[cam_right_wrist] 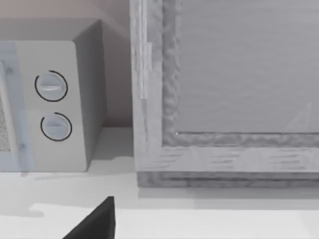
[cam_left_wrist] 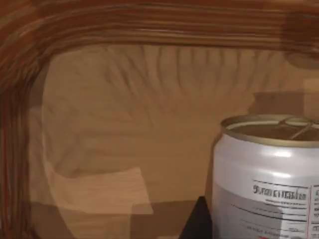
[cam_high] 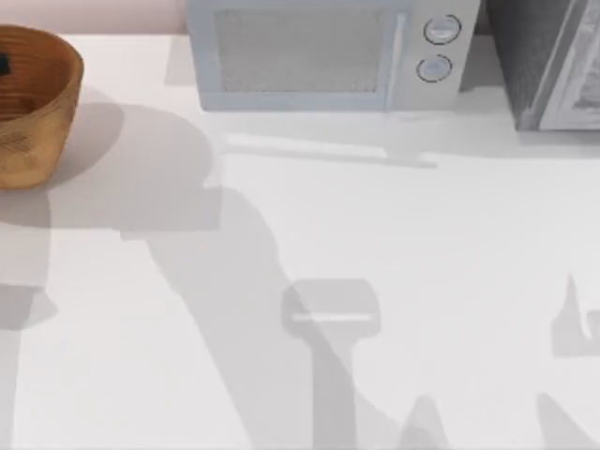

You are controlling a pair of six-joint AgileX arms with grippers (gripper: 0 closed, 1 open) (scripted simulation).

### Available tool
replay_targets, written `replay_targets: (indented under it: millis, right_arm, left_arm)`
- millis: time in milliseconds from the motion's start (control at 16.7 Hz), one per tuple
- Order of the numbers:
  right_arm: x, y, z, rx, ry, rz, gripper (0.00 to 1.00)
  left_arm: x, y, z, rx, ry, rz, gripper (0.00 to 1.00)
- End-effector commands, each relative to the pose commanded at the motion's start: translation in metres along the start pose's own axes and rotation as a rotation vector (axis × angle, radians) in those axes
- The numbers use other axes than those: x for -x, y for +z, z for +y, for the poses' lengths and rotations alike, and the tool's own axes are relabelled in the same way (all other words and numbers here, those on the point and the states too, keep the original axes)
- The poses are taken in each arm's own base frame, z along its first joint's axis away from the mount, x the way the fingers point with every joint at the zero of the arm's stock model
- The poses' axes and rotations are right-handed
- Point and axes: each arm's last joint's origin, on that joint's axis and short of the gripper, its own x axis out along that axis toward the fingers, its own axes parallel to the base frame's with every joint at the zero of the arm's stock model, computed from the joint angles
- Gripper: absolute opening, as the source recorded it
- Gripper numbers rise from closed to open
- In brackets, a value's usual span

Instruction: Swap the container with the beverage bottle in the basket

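A round woven basket (cam_high: pixel 33 98) sits at the counter's (cam_high: pixel 281 281) far left edge, partly cut off in the top view. The left wrist view looks inside it, close beside the beverage bottle (cam_left_wrist: pixel 266 174) standing upright on the basket floor. Whether the left claw is wide or closed cannot be told. The step seems to be reaching for the bottle; next comes a grip and straight lift past the rim. A microwave (cam_high: pixel 323 52) stands behind; the counter's middle offers open room.

The beverage bottle (cam_left_wrist: pixel 266 179), standing inside the basket (cam_left_wrist: pixel 124 124), carries a white label panel with dark printed lines, but the letters are too blurred to read. No other text shows.
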Motion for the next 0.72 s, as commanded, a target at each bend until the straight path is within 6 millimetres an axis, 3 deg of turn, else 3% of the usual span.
replay_targets:
  millis: [180, 300, 540, 720]
  right_arm:
    - [0.0, 0.0, 0.0, 0.0, 0.0, 0.0, 1.0]
    - [0.0, 0.0, 0.0, 0.0, 0.0, 0.0, 1.0]
    - [0.0, 0.0, 0.0, 0.0, 0.0, 0.0, 1.0]
    - [0.0, 0.0, 0.0, 0.0, 0.0, 0.0, 1.0]
  left_arm:
    - [0.051, -0.023, -0.025, -0.019, 0.053, -0.132, 0.0]
    - [0.088, -0.05, -0.045, -0.041, 0.087, -0.247, 0.0]
    - [0.145, -0.13, -0.083, -0.089, 0.138, -0.513, 0.0]
    - [0.16, -0.202, -0.1, -0.119, 0.156, -0.723, 0.0]
